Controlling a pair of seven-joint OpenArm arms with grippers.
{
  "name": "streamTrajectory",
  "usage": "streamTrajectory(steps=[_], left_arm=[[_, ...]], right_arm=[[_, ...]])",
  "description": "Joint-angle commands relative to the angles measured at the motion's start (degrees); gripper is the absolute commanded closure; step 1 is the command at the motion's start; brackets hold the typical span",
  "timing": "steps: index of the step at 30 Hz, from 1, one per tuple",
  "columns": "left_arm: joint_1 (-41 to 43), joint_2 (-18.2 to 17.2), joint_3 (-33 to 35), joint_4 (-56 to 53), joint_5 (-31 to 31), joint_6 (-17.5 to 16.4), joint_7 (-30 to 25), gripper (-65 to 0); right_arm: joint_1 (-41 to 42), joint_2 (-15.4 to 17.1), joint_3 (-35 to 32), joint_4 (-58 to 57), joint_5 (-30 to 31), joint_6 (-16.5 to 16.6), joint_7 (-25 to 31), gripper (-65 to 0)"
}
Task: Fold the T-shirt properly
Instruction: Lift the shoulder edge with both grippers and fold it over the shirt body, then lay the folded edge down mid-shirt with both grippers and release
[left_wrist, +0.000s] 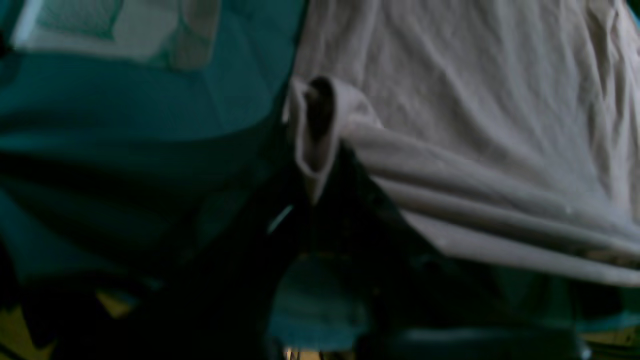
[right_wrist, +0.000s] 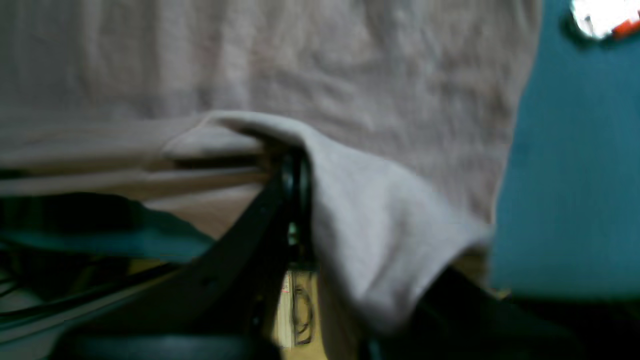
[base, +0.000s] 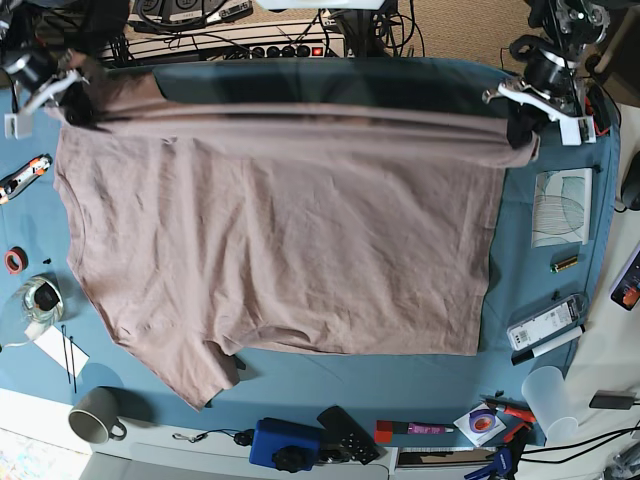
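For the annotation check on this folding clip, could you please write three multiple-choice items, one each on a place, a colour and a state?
1. Where is the grey mug in the base view?
A. the bottom left corner
B. the top right corner
C. on the shirt

2. What colour is the cloth under the T-shirt?
A. red
B. blue-teal
C. white

3. What are the left gripper and right gripper doing?
A. both open above the table
B. both shut on the shirt's top corners
C. only one holds fabric

Answers: 1 A, the mug stands by the lower left edge; 2 B, teal shows all around the shirt; 3 B, the wrist views show fabric pinched in each.
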Motion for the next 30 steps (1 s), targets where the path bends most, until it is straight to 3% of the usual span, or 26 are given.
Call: streamTrajectory(steps=[1, 6, 9, 12, 23, 26, 30], left_arm=[[0.0, -0.6, -0.1, 0.8, 1.5, 1.3, -2.2, 0.0], [-0.9, -2.1, 6.5, 0.7, 7.3, 1.4, -3.4, 0.0], [-1.9, -2.5, 10.5, 0.7, 13.3, 6.4, -7.4, 0.0], [-4.1, -2.6, 11.5, 0.7, 17.6, 10.3, -7.7, 0.0], [-12.5, -3.3, 11.5, -7.3, 16.1, 8.0, -7.7, 0.0], [-15.1, -4.7, 11.5, -9.9, 15.0, 4.6, -7.7, 0.0], [-17.9, -7.2, 11.5, -12.3, 15.1, 4.9, -7.7, 0.0]], right_arm=[[0.8, 1.9, -0.4, 0.7, -1.6, -0.5, 2.7, 0.0], [5.3, 1.8, -5.2, 0.7, -6.9, -0.7, 3.8, 0.0], [7.0, 1.8, -8.0, 0.7, -9.1, -0.7, 5.2, 0.0], [8.8, 1.8, -10.5, 0.7, -13.3, -0.8, 7.4, 0.0], [15.9, 1.8, -17.9, 0.4, -27.1, -3.2, 16.0, 0.0], [18.0, 1.8, -19.1, -2.4, -27.5, -3.8, 16.0, 0.0], [20.7, 1.9, -19.3, -6.9, -27.5, -3.7, 16.4, 0.0]])
